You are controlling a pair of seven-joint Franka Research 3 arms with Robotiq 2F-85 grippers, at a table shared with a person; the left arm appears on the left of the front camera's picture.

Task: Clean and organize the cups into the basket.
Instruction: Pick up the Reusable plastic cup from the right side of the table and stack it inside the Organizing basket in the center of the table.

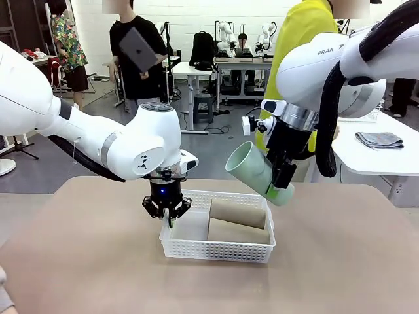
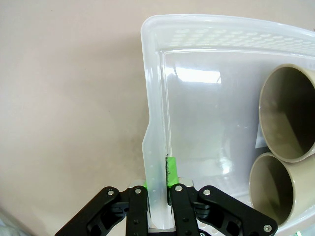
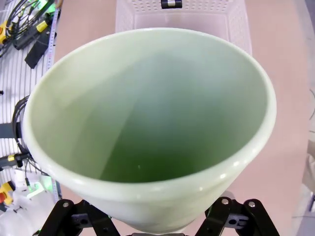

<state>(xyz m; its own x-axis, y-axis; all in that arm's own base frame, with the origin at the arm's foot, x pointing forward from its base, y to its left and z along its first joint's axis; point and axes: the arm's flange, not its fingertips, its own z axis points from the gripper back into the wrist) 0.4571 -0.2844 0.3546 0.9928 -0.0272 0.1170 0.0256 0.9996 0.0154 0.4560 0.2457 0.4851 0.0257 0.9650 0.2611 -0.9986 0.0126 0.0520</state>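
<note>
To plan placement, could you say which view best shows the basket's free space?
Left wrist view: it looks onto the basket's bare floor beside two brown cups. Front view shows it side-on; right wrist view, its wall beyond the mint cup.

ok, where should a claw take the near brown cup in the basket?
Probably the near brown cup's rim, from the basket's left half: it lies on its side, mouth that way, with the other brown cup and the near wall flanking it; pinch the upper lip.
</note>
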